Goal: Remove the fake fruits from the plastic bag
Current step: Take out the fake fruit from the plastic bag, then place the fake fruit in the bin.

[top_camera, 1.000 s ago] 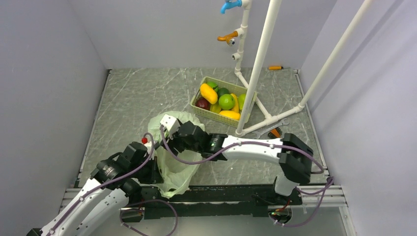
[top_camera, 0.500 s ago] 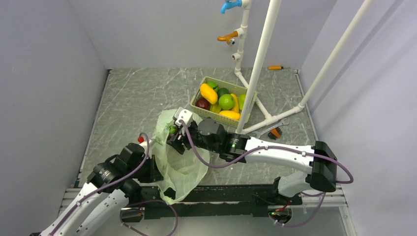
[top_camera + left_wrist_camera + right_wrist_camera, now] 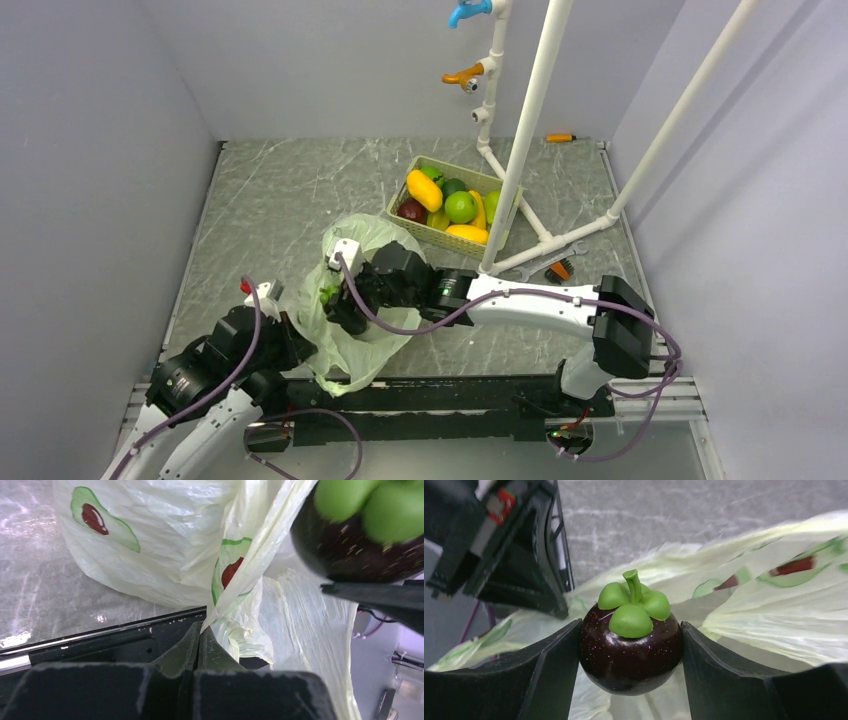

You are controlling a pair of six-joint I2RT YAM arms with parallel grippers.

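The pale-green plastic bag (image 3: 365, 335) with avocado prints lies crumpled at the near middle of the table. My left gripper (image 3: 199, 630) is shut on a bunched edge of the bag (image 3: 165, 565) near the table's front rail. My right gripper (image 3: 631, 645) is shut on a dark purple fruit (image 3: 630, 650) with a green leafy cap and holds it over the bag (image 3: 774, 600). From above, the right gripper (image 3: 335, 305) sits over the bag's opening, and the fruit (image 3: 328, 294) shows as a small green spot. The fruit also shows at the upper right of the left wrist view (image 3: 360, 535).
A beige slotted tray (image 3: 405, 222) at the back middle holds several yellow, green and maroon fruits. A white pipe frame (image 3: 525, 130) stands just right of it. A small orange item (image 3: 560, 138) lies at the back wall. The black front rail (image 3: 450, 390) runs along the near edge.
My right gripper has moved slightly toward the near side with the purple fruit in it. My left arm has shifted left and nearer, still holding the bag's edge, and the bag has changed shape.
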